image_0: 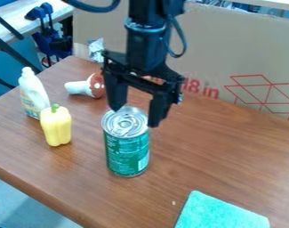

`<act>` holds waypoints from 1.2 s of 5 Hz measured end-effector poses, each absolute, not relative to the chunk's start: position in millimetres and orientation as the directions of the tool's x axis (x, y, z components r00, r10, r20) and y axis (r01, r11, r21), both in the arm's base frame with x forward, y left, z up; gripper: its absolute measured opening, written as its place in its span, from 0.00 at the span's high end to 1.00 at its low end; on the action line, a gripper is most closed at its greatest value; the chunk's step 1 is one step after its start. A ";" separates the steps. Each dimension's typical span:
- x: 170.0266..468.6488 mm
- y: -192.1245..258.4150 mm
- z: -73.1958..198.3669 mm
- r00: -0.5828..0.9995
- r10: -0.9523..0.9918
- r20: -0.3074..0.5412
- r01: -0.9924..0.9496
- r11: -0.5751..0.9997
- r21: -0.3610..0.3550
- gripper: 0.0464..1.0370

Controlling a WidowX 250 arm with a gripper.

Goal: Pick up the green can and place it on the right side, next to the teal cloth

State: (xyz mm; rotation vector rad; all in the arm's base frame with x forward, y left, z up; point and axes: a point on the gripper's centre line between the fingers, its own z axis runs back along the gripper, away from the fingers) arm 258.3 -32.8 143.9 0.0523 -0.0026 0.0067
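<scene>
When looking down on the wooden table, saw a teal cloth at lower right, a green can near centre just under the black gripper with jaws wide apart, a yellow pepper and white bottle at left, a toy mushroom at upper left, and cardboard behind.

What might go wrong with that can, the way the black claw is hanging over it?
The open gripper hangs close over the green can, so a slightly off-centre move down might catch its rim and tip it. The can is round, so if it fell it could roll into the yellow pepper or off the near edge of the table.
</scene>
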 end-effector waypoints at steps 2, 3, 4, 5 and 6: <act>258.4 -10.5 112.2 0.995 0.094 -0.039 -0.094 0.996 0.007 0.04; 263.6 -18.4 105.5 0.995 0.095 -0.032 -0.095 0.995 -0.004 0.04; 275.4 -31.1 100.4 0.998 0.060 -0.033 -0.060 0.998 -0.003 0.04; 283.8 -41.4 100.8 0.999 0.032 -0.022 -0.032 0.999 0.005 0.04; 286.9 -45.7 100.7 0.999 0.029 -0.020 -0.029 0.999 0.016 0.04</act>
